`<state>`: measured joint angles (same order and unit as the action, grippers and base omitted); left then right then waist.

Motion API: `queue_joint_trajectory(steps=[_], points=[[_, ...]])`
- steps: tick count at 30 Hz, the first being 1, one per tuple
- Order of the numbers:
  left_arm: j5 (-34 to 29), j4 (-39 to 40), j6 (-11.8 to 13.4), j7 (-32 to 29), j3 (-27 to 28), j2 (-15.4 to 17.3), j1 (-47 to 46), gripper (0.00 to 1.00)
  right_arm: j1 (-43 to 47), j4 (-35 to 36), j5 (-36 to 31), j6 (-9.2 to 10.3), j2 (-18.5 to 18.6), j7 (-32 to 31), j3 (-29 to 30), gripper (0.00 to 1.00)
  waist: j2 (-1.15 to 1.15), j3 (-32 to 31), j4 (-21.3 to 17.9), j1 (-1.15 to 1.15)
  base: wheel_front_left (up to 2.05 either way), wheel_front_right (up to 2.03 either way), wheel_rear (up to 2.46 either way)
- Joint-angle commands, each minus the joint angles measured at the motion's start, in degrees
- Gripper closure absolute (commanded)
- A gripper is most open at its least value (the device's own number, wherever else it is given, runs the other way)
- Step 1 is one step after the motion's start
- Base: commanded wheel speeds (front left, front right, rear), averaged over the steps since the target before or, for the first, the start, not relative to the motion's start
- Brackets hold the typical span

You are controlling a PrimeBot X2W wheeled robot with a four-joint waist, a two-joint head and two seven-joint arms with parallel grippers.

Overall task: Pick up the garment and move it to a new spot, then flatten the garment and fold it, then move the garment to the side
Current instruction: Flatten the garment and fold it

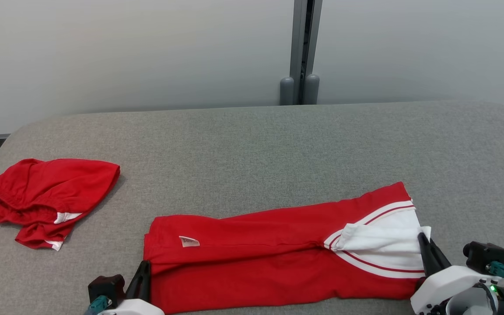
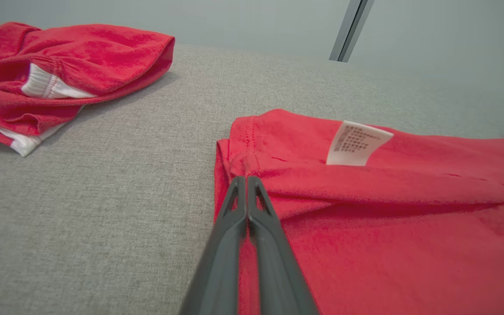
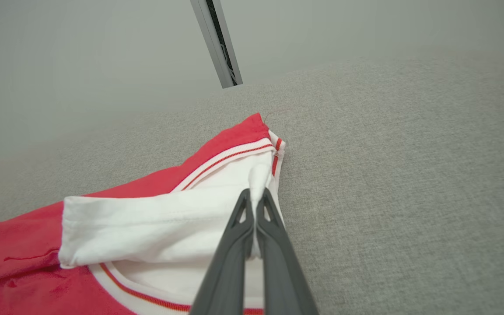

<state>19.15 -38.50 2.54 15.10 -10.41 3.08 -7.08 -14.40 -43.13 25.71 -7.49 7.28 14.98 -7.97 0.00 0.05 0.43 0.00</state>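
Observation:
The garment (image 1: 256,253) is red with a white, red-striped end, and it lies in a long folded strip across the near part of the grey table (image 1: 252,144). My left gripper (image 1: 144,264) is shut on its red left hem near a white care label (image 2: 357,142), with the tips (image 2: 246,178) pressed together on the fold. My right gripper (image 1: 421,236) is shut on the white end of the garment (image 3: 147,218), and white cloth is pinched between its fingertips (image 3: 254,191).
A second red garment (image 1: 46,197) lies crumpled at the table's left side, also seen in the left wrist view (image 2: 59,65). A grey post (image 1: 300,52) stands against the pale wall behind the table. Bare grey surface stretches behind and to the right of the strip.

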Motion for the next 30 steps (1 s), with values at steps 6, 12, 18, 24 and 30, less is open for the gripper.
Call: queue_joint_trajectory(steps=[6,12,18,24,30], points=[[-2.56,3.11,1.34,0.06,0.25,0.06,2.15,0.00,0.36,-1.36,0.58,0.00,0.04,0.27,1.11,0.00,0.00,-0.39,0.39,0.00,0.00,0.00,0.00],[-7.74,9.66,1.98,0.04,-0.47,0.05,5.32,0.00,0.12,-0.46,-0.34,0.00,0.51,0.23,2.89,0.00,0.00,0.27,2.12,0.00,0.00,0.00,0.00],[-8.61,11.03,1.50,0.04,-0.85,-0.04,5.00,0.00,-2.69,-5.74,-1.19,0.00,0.91,-4.41,2.47,0.00,0.00,2.09,4.23,0.00,0.00,0.00,0.00],[-7.78,11.28,1.63,0.04,-1.26,-0.07,4.08,0.00,-5.23,-10.16,-1.89,0.00,0.50,-6.91,2.79,0.00,0.00,3.13,5.45,0.00,0.00,0.00,0.00],[-7.19,11.58,2.08,0.04,-1.75,-0.05,3.31,0.00,-5.89,-12.68,0.78,-0.07,-0.81,-10.09,0.60,1.00,0.00,4.05,6.30,0.00,0.00,0.00,0.00]])
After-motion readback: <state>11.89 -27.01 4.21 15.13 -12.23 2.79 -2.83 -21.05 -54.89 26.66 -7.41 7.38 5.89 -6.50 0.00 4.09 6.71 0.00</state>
